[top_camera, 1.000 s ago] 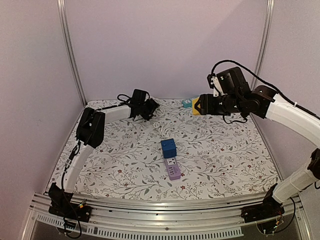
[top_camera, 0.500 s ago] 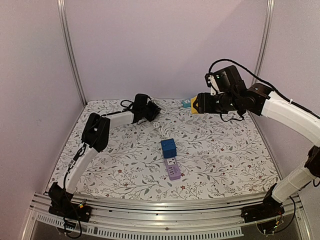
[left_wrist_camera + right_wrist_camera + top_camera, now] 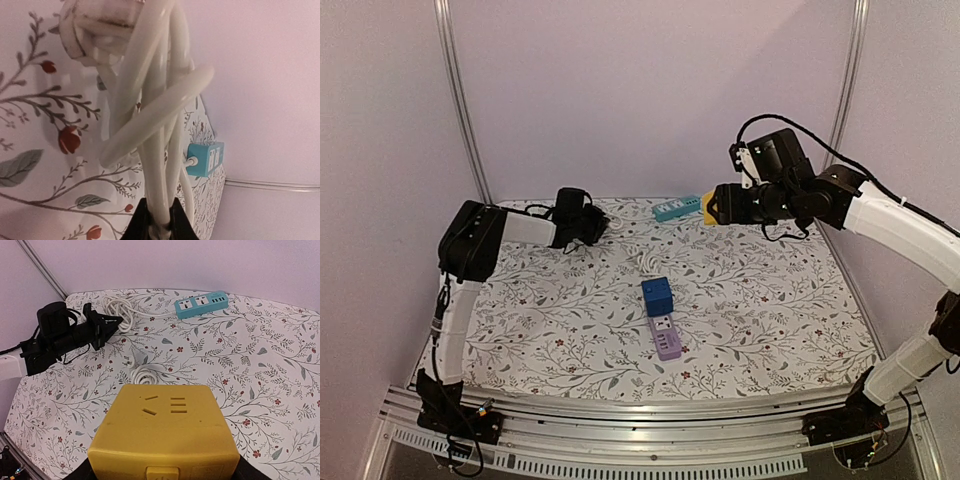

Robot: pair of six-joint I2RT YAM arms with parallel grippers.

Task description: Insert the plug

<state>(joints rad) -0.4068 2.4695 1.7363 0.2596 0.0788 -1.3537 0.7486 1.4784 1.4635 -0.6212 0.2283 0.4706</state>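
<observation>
My left gripper [image 3: 590,224] is at the back left of the table, shut on a bundle of white cable [image 3: 159,150]. That cable runs to a teal power strip [image 3: 677,207] by the back wall. A blunt white piece [image 3: 97,27] tops the bundle, too close to identify. A white plug [image 3: 128,361] with bare prongs lies beside a small cable coil [image 3: 145,375] mid-table. My right gripper [image 3: 720,208] hangs above the back right, shut on a yellow cube socket [image 3: 167,435] whose slots face the camera.
A blue cube socket [image 3: 658,296] sits on the far end of a purple power strip [image 3: 667,340] in the middle of the floral table. Metal frame posts [image 3: 460,100] and pale walls enclose the back and sides.
The left gripper has shut on the cable bundle and pulled left. The teal strip has slid out from behind the right gripper. The right gripper has held still with the yellow cube.
</observation>
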